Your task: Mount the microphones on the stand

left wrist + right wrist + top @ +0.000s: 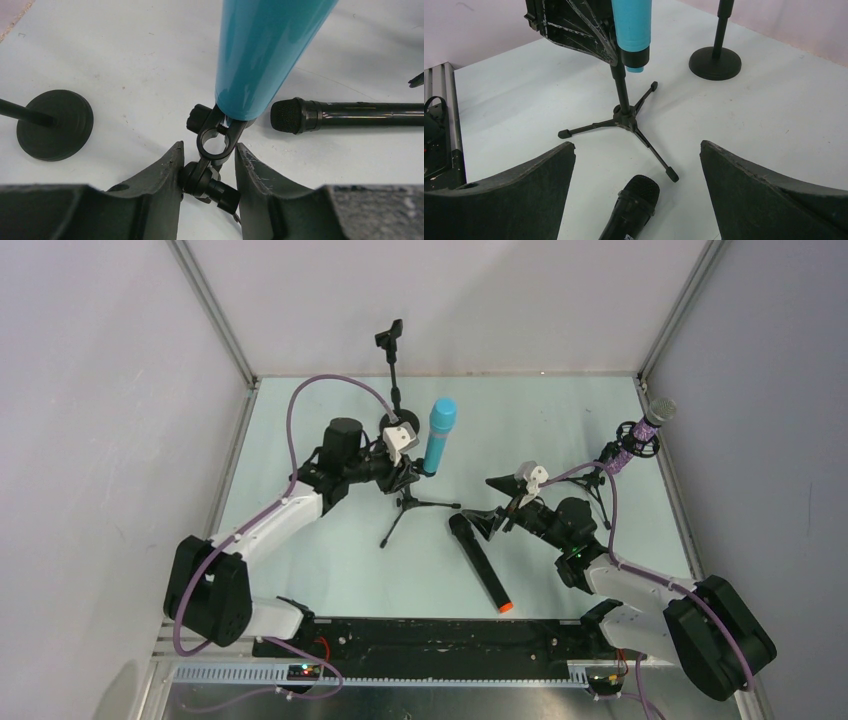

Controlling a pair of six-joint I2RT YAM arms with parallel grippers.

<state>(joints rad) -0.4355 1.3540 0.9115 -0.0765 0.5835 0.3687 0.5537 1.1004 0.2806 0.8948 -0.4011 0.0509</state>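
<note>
The cyan-blue microphone stands upright in the clip of a small tripod stand. My left gripper straddles the stand's swivel joint just under the clip. Its jaws are closed on the joint, with both fingers against it. The black microphone with the orange end lies flat on the table. My right gripper is wide open and empty, well above the black microphone's mesh head. The glittery purple microphone sits in a stand at the right.
A tall stand with a round black base and an empty clip stands at the back, just behind my left gripper. Its base also shows in the left wrist view and in the right wrist view. Enclosure walls border the table.
</note>
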